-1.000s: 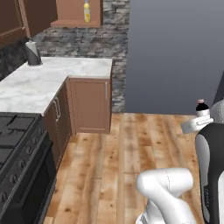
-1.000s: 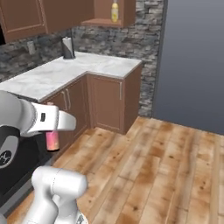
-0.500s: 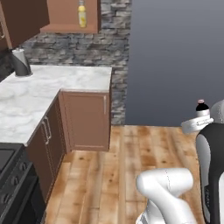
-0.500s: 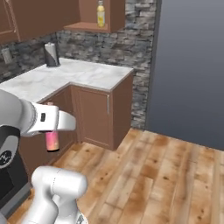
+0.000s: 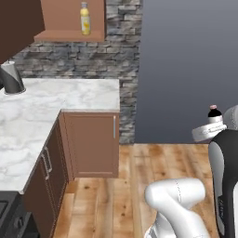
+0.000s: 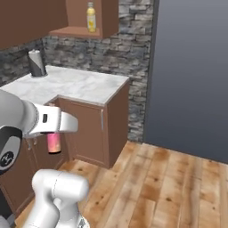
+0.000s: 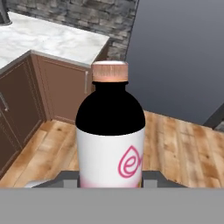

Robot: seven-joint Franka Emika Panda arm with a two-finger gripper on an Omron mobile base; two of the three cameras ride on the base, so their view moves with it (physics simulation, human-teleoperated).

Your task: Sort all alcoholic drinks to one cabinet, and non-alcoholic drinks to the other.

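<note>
A: Where is the pink bottle [image 7: 110, 131] sitting?

B: It is standing upright in the gripper [image 7: 110, 177], dead centre of the hand view, its shoulder black and its cap [image 7: 110, 71] pinkish there. From the right base view the pink bottle [image 6: 54, 142] is hanging under the white arm [image 6: 40, 121] at about nine o'clock.

A: And the fingers?

B: They are clamping the bottle's middle from both sides.

A: What is lying farther out?

B: The yellow juice bottle [image 5: 85, 18] is standing on an open cabinet shelf [image 5: 69, 35] at eleven o'clock in the left base view. Below it the marble counter [image 5: 56, 102] is carrying a paper towel roll [image 5: 11, 78] at ten o'clock. The wood floor [image 6: 169, 182] is stretching toward a grey wall [image 6: 191, 75].
</note>
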